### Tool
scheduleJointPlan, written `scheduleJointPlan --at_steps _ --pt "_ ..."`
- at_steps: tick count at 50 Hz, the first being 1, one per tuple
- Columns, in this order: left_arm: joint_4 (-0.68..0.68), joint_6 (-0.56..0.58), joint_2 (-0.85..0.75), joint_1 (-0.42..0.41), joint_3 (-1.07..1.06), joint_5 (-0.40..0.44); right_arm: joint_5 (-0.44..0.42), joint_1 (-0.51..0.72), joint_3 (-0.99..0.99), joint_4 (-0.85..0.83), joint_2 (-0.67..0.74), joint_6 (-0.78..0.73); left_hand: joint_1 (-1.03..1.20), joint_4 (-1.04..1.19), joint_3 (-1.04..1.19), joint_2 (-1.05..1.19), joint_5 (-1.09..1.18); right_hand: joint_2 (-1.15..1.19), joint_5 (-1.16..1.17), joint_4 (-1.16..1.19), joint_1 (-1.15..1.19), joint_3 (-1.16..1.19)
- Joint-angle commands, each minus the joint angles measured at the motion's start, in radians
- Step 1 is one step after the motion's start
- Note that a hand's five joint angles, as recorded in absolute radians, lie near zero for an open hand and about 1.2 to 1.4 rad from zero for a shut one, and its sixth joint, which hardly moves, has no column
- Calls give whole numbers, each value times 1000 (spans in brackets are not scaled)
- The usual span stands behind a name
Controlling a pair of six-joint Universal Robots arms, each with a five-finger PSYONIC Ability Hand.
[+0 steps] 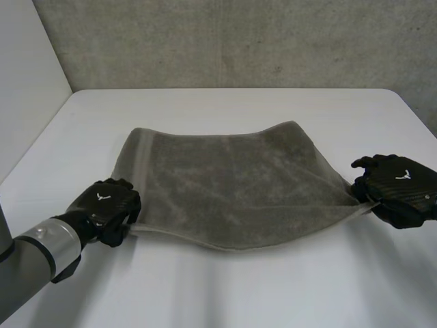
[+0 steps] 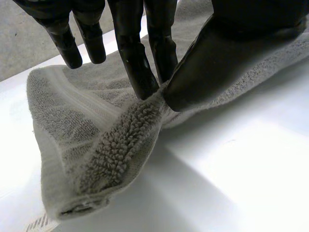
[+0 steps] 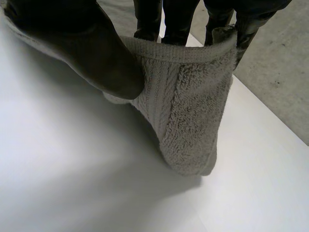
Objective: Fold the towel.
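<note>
In the middle of the desk (image 1: pixel 218 301), towel (image 1: pixel 232 184), far edge down, near edge held up. Pinched at one near corner by left hand (image 1: pixel 106 205), at the other by right hand (image 1: pixel 399 188). Could slip out of these small pinches if pulled tight.

There is one towel (image 1: pixel 232 191), grey, spread across the middle of the frame in the head view. One white table (image 1: pixel 225 294) carries it. There are two robot hands, both black: the left robot hand (image 1: pixel 106 208) at the lower left and the right robot hand (image 1: pixel 399 188) at the right edge. One grey arm (image 1: pixel 48 249) enters at the lower left corner. One concrete wall (image 1: pixel 239 41) runs along the top.
</note>
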Motion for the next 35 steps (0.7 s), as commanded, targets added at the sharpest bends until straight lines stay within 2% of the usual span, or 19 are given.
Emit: scheduleJointPlan --at_steps 1,3,5,6,8,11,13,16,23,25,27,28,30,33,35 --pt "-40 -1 65 15 -18 1 -68 -86 0 77 -59 -37 90 -50 -43 100 69 83 59 -60 85 -7" --pt "-60 -5 110 28 -20 3 -97 -121 -3 103 -73 -54 90 -50 -43 100 69 83 59 -60 85 -7" --pt "-75 -10 136 36 -17 14 -165 -195 -14 166 -97 -79 90 -50 -43 100 69 83 59 -60 85 -7" --pt "-91 -14 156 42 -12 29 -165 -195 -14 166 -97 -79 90 -50 -43 100 69 83 59 -60 85 -7" --pt "-112 -22 179 50 -3 49 -240 -249 -18 252 -122 -114 90 -50 -43 100 69 83 59 -60 85 -7" --pt "-159 -39 218 61 17 84 -268 -267 -21 296 -131 -139 90 -50 -43 100 69 83 59 -60 85 -7" --pt "-186 -47 235 64 28 96 -306 -286 -29 391 -154 -198 90 -50 -43 100 69 83 59 -60 85 -7" --pt "-212 -59 258 65 39 106 -305 -298 -35 462 -160 -269 90 -50 -43 100 69 83 59 -60 85 -7" --pt "-212 -56 242 85 49 110 -308 -281 -23 499 -127 -407 90 -50 -43 100 69 83 59 -60 85 -7" --pt "-200 -54 161 88 72 115 -308 -264 -34 501 -82 -421 90 -50 -43 100 69 83 59 -60 85 -7" --pt "-189 -54 104 81 97 119 -282 -180 -93 501 34 -418 90 -50 -43 100 69 83 59 -60 85 -7" --pt "-186 -53 54 73 127 118 -282 -180 -93 501 35 -418 90 -50 -43 100 69 83 59 -60 85 -7" --pt "-186 -53 10 71 156 118 -259 -94 -174 504 128 -395 90 -50 -43 100 69 83 59 -60 85 -7" --pt "-181 -53 -77 71 228 116 -257 -71 -215 504 169 -369 90 -50 -43 100 69 83 59 -60 85 -7" --pt "-181 -57 -123 70 274 115 -255 -53 -303 501 249 -312 90 -50 -43 100 69 83 59 -60 85 -7"
